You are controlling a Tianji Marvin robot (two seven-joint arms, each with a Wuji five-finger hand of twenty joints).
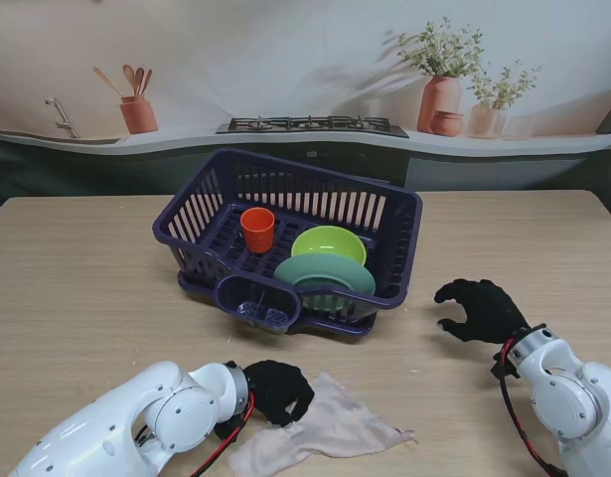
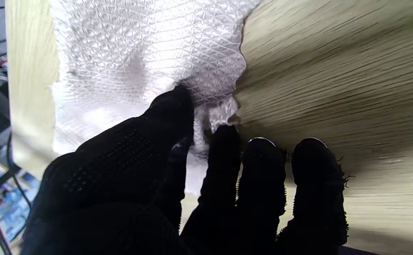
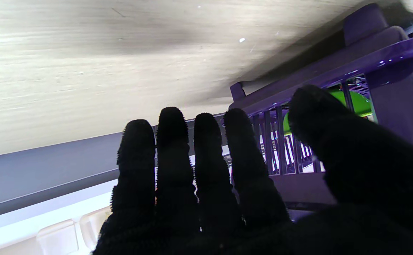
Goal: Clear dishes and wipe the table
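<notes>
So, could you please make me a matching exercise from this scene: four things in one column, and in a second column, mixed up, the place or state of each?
Things:
1. orange cup
2. cloth
3. right hand
4. teal plate

Places or states:
A. open, holding nothing, to the right of the dish rack
B. leaning on edge in the rack, in front of the green bowl
C. standing upright inside the rack, on its left side
D. lying on the table near me, under the fingers of the left hand

Pairs: 1-C, 2-D, 3-A, 4-B
</notes>
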